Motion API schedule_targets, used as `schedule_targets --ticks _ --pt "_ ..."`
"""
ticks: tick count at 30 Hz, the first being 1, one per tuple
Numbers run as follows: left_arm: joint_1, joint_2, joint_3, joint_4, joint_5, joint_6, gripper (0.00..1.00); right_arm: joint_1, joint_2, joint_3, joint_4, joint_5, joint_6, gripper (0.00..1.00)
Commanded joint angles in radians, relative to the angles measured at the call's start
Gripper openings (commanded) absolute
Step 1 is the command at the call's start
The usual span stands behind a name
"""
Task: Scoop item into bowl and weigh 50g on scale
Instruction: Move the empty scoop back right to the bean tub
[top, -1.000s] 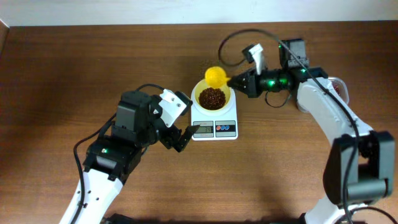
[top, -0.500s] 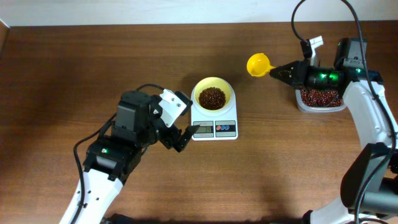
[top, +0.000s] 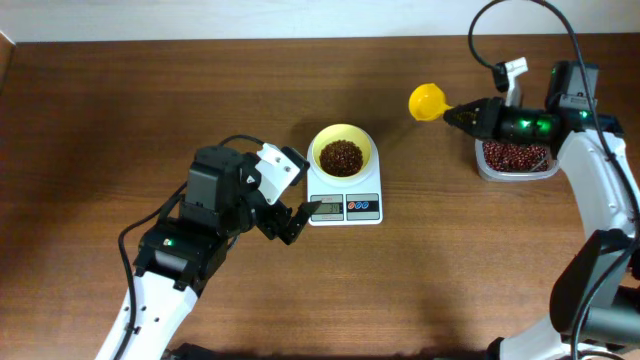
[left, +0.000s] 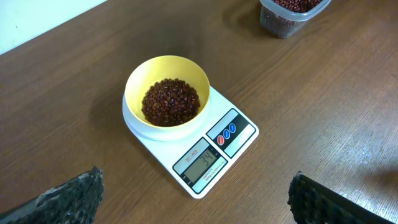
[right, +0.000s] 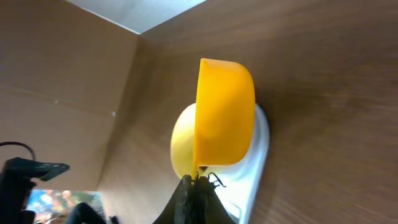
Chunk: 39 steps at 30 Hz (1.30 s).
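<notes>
The pale yellow bowl (top: 318, 146) stands on the white scale (top: 345, 206) at the table's centre, with a heap of red-brown beans (top: 341, 156) in it. In the left wrist view the bowl (left: 132, 84) holds the beans (left: 171, 101), and the scale (left: 239, 134) displays 34. My left gripper (top: 292, 198) hovers open just left of the scale, its jaws (left: 196, 186) wide apart with nothing between them. At upper right, my right gripper (top: 462, 115) is shut on the handle of a yellow scoop (top: 428, 102). The scoop (right: 225, 112) is level, open side up, in front of my right gripper (right: 198, 186).
A clear plastic container (top: 517, 158) of more beans sits at the right, under my right forearm, and shows at the top edge of the left wrist view (left: 289, 14). Bare brown table surrounds the scale.
My right arm has carried the scoop from over the bowl away to the right, up beside the container. The left arm has not moved.
</notes>
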Motion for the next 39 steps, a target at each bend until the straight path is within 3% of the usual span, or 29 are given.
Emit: schedule_targets --ticks 1,7,15,23,31,39 --pt "0.005 0.003 -0.005 0.002 0.004 -0.013 0.99 -0.027 -0.03 0.017 0.0 0.021 -0.097 0.04" --pt "0.005 0.003 -0.005 0.002 0.004 -0.013 0.99 -0.038 -0.03 0.017 -0.051 0.036 -0.322 0.04" --pt "0.005 0.003 -0.005 0.002 0.004 -0.013 0.99 -0.04 -0.095 0.034 -0.081 0.094 -0.319 0.04" --pt "0.005 0.003 -0.005 0.002 0.004 -0.013 0.99 -0.04 -0.222 0.1 -0.211 0.499 -0.319 0.04" --pt "0.005 0.003 -0.005 0.002 0.004 -0.013 0.99 -0.04 -0.247 0.099 -0.21 0.663 -0.113 0.04" --pt "0.005 0.003 -0.005 0.002 0.004 -0.013 0.99 -0.037 -0.24 0.099 -0.276 0.71 -0.033 0.04"
